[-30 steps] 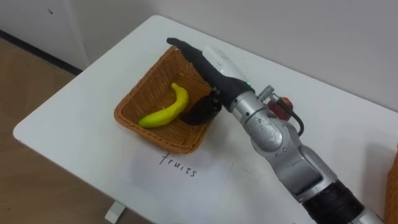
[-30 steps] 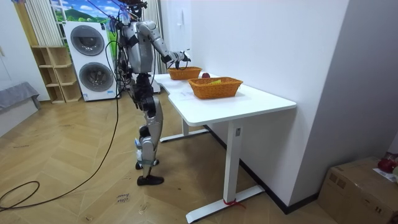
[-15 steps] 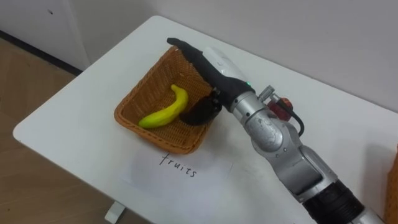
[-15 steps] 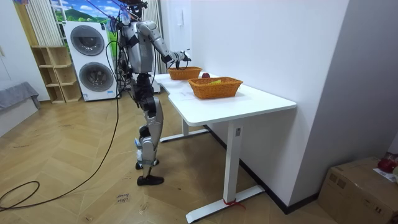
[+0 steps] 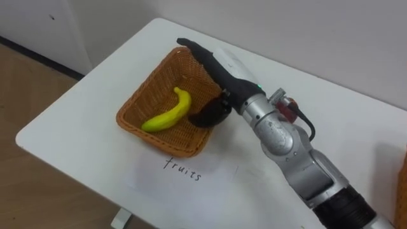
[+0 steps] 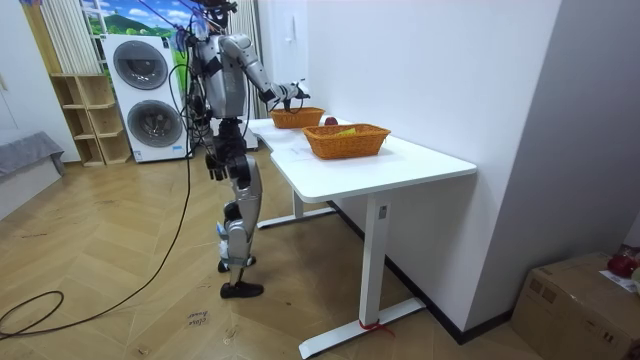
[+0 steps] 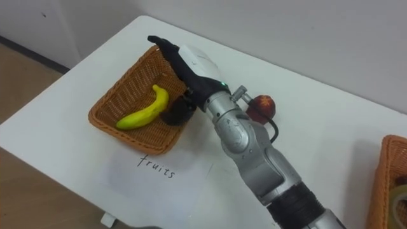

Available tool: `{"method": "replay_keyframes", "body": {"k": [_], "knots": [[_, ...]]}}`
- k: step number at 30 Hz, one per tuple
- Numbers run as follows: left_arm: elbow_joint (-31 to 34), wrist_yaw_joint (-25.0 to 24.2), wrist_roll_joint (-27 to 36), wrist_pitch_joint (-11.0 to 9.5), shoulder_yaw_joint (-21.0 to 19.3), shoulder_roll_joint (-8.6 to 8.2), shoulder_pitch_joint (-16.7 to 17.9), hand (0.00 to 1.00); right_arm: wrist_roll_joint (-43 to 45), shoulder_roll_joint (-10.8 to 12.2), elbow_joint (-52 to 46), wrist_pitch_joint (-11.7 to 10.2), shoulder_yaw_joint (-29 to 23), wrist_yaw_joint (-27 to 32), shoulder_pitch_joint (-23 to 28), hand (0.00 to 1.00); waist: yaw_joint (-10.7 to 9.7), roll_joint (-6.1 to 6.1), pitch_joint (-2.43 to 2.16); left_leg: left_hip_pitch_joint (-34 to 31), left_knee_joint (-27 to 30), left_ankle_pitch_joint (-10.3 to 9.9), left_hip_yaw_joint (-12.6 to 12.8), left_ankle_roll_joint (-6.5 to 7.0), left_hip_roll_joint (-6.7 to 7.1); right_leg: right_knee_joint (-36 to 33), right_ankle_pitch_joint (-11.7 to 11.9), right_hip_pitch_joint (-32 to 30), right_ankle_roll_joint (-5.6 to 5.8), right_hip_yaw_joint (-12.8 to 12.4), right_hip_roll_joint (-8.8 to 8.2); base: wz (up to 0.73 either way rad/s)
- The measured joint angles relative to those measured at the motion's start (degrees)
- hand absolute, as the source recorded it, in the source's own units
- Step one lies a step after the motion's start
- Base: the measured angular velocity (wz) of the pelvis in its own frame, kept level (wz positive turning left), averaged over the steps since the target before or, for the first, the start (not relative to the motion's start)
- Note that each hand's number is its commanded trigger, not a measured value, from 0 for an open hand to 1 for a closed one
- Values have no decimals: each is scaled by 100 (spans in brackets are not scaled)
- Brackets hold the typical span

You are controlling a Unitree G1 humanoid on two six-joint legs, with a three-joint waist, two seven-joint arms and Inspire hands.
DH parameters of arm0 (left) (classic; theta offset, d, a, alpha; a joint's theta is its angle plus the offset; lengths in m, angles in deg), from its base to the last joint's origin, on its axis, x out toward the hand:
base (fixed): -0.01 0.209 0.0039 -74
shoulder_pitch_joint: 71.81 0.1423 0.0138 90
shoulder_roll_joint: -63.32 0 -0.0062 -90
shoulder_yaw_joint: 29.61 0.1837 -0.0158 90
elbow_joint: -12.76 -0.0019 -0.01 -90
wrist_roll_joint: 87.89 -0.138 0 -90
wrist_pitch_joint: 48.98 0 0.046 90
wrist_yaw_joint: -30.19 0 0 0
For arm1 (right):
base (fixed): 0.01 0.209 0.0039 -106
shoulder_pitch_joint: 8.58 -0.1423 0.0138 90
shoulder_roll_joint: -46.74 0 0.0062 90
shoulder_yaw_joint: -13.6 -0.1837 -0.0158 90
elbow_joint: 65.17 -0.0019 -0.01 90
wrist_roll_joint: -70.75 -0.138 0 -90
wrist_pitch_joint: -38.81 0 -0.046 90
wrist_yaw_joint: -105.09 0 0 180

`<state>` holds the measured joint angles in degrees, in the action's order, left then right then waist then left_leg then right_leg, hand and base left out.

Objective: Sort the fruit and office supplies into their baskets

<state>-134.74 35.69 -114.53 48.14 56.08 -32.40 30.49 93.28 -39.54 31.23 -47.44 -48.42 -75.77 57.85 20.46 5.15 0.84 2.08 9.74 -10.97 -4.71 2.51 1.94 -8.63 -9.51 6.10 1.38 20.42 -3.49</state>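
A woven fruit basket (image 5: 147, 95) stands near the table's left corner with a yellow banana (image 5: 166, 114) lying in it. My right hand (image 5: 222, 67) reaches over the basket's right rim, fingers (image 5: 191, 48) straight and stretched along the far wall, open. A dark rounded shape (image 5: 206, 116) sits under the palm on the rim; I cannot tell whether it is the thumb or a thing. A red apple (image 7: 262, 105) lies on the table just behind my forearm. My left hand (image 6: 213, 165) hangs by my hip in the room view.
A sheet of paper with handwriting (image 5: 182, 170) lies in front of the basket. A second woven basket (image 7: 395, 178) shows at the right edge, with items in it in the room view (image 6: 345, 140). The table edge (image 5: 63, 162) runs close on the left.
The eye view has shifted slightly. My right hand stays over the basket rim in nearly the same pose, and the banana has not moved.
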Motion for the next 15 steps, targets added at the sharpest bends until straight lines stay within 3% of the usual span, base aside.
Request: {"method": "replay_keyframes", "body": {"k": [5, 9, 15], "knots": [[-91, -159, 4, 10, 18, -75, -1, 0, -165, -24, -16, 5, -7, -21, -4, 0, 4, 21, -15, -1, 0, 0, 73, 0, -7, -1, 0, -29, 0, -63, 1, -7], [-207, -311, 13, 139, 12, -89, -50, 0, -342, -27, -26, 46, -28, -119, -7, 0, -18, 42, -31, 12, -3, 0, 139, 0, -11, 0, 0, -36, 0, -168, 4, -8], [-247, -322, 241, 171, 1, -102, -94, 0, -416, -28, -36, 128, -313, -119, -8, 0, -55, 27, -35, 59, -6, 0, 292, 1, -23, 0, 0, -65, -1, -322, 5, -12]]}}
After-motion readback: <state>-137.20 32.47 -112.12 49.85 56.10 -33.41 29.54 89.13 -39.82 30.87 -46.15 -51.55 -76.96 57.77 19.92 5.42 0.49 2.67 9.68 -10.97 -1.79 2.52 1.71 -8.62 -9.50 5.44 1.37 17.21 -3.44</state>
